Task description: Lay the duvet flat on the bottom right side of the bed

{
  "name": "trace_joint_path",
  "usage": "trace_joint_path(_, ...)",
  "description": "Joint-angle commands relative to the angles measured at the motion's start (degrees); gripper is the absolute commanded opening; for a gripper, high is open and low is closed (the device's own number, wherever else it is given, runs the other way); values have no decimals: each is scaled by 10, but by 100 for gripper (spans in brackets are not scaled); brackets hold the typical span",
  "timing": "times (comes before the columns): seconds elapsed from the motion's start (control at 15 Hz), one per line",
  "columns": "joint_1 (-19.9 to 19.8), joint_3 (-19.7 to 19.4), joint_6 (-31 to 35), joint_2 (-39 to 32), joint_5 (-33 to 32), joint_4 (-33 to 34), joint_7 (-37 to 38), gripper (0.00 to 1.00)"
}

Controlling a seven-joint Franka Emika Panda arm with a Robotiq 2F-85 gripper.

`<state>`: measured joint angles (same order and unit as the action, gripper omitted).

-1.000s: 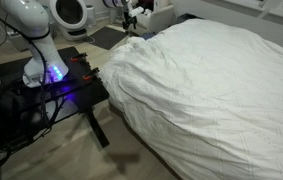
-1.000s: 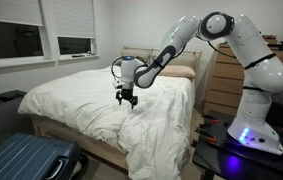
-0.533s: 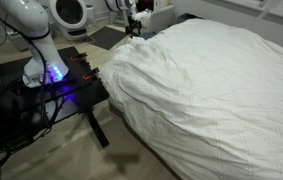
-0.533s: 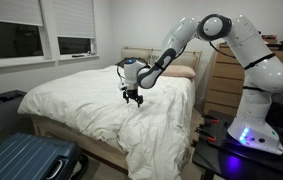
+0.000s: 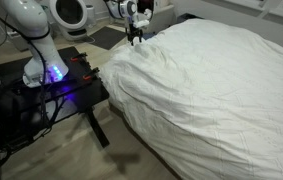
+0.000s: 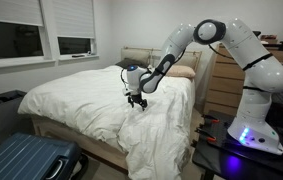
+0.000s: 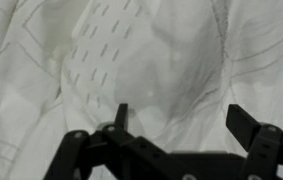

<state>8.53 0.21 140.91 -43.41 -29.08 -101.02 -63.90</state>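
Observation:
The white puffy duvet point(image 5: 211, 90) covers the whole bed point(image 6: 56, 128) and hangs bunched over one corner, as seen in both exterior views point(image 6: 101, 105). My gripper point(image 6: 136, 100) hovers just above the duvet near the foot of the bed, also seen at the top of an exterior view point(image 5: 134, 36). In the wrist view the two black fingers point(image 7: 181, 115) stand wide apart with only wrinkled white duvet point(image 7: 151, 60) beneath them. The gripper is open and holds nothing.
A black metal-framed table point(image 5: 56, 90) with glowing blue electronics stands beside the bed under the robot base. A blue suitcase point(image 6: 21, 160) lies on the floor. A wooden dresser point(image 6: 221, 85) and pillow point(image 6: 181, 72) are near the headboard.
The gripper has moved a little along the bed, towards the bunched corner of the duvet, and slightly lower. The duvet has not visibly moved.

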Motion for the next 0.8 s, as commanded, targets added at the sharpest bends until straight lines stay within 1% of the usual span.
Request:
trace_joint_path(0.0, -15, 4, -7, -17, -8, 10, -4, 100)
trace_joint_path(0.13, -19, 4, -6, -26, -8, 13, -5, 100)
trace_joint_path(0.2, -20, 3, 1, -29, -9, 13, 0, 76)
trace_joint_path(0.27, -20, 2, 1, -31, -10, 14, 1, 72)
trace_joint_path(0.33, -20, 1, 4, -32, -10, 14, 3, 66)
trace_joint_path(0.4, -20, 1, 8, -32, -10, 15, 4, 56)
trace_joint_path(0.53, -18, -1, 17, -31, -13, 13, 10, 43)
trace_joint_path(0.73, -17, -2, 25, -30, -13, 13, 14, 19)
